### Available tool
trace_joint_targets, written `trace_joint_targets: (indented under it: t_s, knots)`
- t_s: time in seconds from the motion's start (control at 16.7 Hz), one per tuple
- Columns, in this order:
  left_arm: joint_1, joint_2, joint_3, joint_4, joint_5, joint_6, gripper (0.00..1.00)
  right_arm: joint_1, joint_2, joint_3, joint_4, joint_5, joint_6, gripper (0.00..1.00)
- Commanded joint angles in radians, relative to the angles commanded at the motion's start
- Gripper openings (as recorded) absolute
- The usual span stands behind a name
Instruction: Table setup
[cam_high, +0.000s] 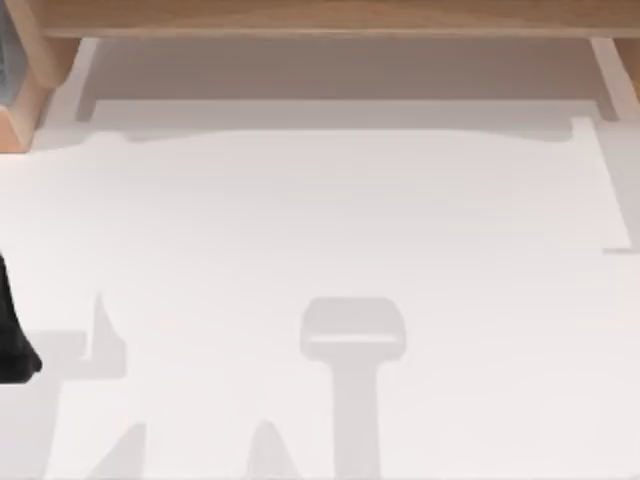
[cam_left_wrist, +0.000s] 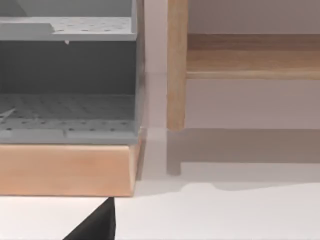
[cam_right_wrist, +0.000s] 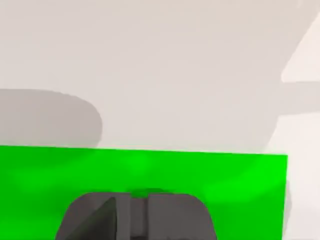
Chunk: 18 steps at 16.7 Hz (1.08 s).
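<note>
White and matte, the table (cam_high: 330, 220) took up almost the whole top view, and its surface was plain, with only soft grey shadows on it. One shadow near the middle of the near part had a rounded block shape on a straight stem. The table also showed as the pale ground in the left wrist view (cam_left_wrist: 225, 215) and in the right wrist view (cam_right_wrist: 160, 60).

Along the far edge of the table ran a wooden frame (cam_high: 330, 15) of light brown colour. In the left wrist view it appeared as an upright post (cam_left_wrist: 177, 65) with a horizontal beam (cam_left_wrist: 252, 55) joined to it. Beside the post stood a grey shelf unit (cam_left_wrist: 67, 75) with perforated boards, and it sat on a wooden base (cam_left_wrist: 65, 170) that rested on the table. The same wooden base showed at the far left corner in the top view (cam_high: 20, 110).

A bright green slab (cam_right_wrist: 145, 170) lay across the right wrist view, just in front of the right gripper (cam_right_wrist: 136, 200). The right gripper was grey, and I could not tell if it was open, closed or holding the slab.

At the left edge of the table a dark part of the left arm (cam_high: 14, 340) came into the top view. The left gripper (cam_left_wrist: 97, 226) showed as a black wedge above the table, near the wooden base; I could not tell whether it was open or closed.
</note>
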<state>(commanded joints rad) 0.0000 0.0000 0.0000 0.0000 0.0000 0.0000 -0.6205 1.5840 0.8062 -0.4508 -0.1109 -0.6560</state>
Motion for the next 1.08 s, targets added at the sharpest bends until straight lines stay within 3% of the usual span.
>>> trace_joint_targets:
  t_s: [1.08]
  knots:
    - [0.0, 0.0, 0.0, 0.0, 0.0, 0.0, 1.0, -0.184, 0.296, -0.303, 1.563, -0.432, -0.667, 1.0]
